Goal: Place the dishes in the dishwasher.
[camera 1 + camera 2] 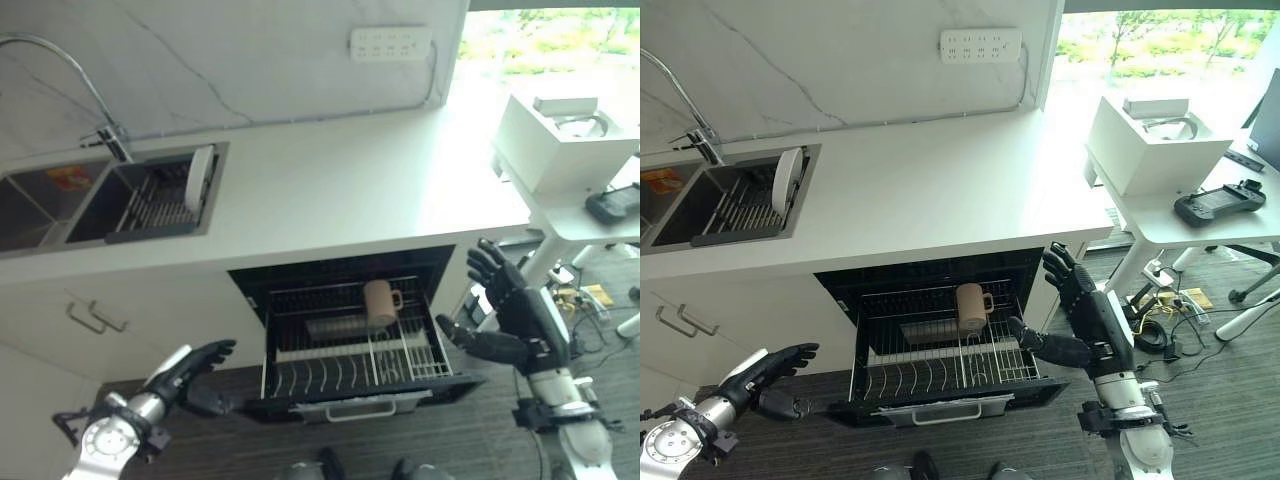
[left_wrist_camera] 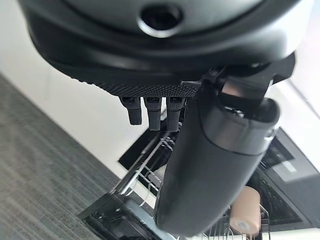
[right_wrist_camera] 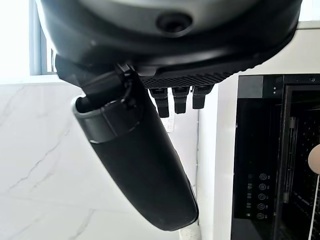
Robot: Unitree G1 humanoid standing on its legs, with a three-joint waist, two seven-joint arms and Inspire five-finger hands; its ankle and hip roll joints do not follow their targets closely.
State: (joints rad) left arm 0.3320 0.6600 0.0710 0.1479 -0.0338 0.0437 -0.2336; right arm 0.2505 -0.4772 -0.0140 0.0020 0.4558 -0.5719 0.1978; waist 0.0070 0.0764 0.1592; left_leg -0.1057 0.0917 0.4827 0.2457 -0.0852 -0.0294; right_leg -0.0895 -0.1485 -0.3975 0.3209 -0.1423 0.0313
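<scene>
Both hands empty with fingers spread, left hand and right hand flanking the pulled-out dishwasher rack. Mug already racked, plate upright in the sink. It'll probably slip if pinched by the rim

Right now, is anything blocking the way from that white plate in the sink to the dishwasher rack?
Nothing visible does. The plate stands upright in the sink rack, and the dishwasher rack is pulled out, with only a mug at its back. Both the left hand and right hand are open, holding nothing.
</scene>
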